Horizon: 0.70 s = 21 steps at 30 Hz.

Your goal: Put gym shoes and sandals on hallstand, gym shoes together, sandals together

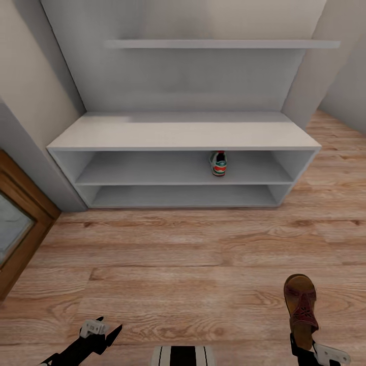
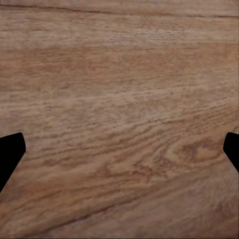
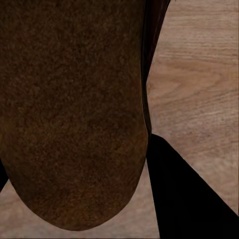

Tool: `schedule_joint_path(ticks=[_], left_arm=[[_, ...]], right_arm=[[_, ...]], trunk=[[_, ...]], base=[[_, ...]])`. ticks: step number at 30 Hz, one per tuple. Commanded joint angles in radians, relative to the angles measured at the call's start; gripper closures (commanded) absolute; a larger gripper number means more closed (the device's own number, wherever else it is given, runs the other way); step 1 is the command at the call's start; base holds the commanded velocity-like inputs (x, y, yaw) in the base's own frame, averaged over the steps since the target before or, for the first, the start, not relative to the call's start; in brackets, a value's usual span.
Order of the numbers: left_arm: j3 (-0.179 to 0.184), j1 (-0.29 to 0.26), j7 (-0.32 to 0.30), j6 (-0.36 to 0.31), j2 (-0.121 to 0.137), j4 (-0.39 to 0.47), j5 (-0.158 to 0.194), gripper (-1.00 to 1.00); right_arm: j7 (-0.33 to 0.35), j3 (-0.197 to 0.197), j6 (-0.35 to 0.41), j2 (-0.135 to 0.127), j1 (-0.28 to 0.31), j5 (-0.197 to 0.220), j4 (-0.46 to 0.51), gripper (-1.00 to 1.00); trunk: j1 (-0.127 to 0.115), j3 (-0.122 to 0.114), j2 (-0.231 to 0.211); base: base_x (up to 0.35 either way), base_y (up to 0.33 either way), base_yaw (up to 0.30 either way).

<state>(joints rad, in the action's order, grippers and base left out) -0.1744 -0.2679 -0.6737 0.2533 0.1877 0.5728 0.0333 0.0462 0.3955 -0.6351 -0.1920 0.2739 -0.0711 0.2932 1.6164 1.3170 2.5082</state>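
One gym shoe [image 1: 218, 163], white with green stripes and a red-orange heel, stands on the upper of the two low shelves of the pale grey hallstand [image 1: 183, 133], heel towards me. A brown sandal [image 1: 301, 305] hangs above the corridor floor [image 1: 178, 254] at the lower right. My right gripper [image 1: 305, 346] is shut on its heel end. In the right wrist view the sandal's dark footbed [image 3: 74, 109] looms large beside one black finger [image 3: 189, 199]. My left gripper [image 1: 104, 330] is open over bare planks, its fingertips [image 2: 10, 154] spread wide apart.
A wall shelf [image 1: 218, 44] runs above the bench top. A brown wooden door frame [image 1: 23, 223] stands at the left, beside a grey wall corner. Wood flooring stretches between me and the rack and on past its right end [image 1: 335, 137].
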Motion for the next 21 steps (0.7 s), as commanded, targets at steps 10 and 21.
schedule_joint_path(ticks=[10,21], left_arm=[[-0.002,-0.001,-0.006,0.003,0.000,-0.014,0.002,-1.00],[-0.004,-0.001,-0.007,0.004,0.001,-0.014,0.003,-1.00]], right_arm=[[0.004,0.008,-0.003,0.000,0.001,-0.004,-0.001,1.00],[0.004,0.008,-0.003,0.000,0.001,-0.004,-0.001,1.00]], trunk=[[0.000,0.001,0.000],[0.000,0.001,0.000]], base=[[0.000,0.307,0.000],[-0.015,0.307,0.000]])
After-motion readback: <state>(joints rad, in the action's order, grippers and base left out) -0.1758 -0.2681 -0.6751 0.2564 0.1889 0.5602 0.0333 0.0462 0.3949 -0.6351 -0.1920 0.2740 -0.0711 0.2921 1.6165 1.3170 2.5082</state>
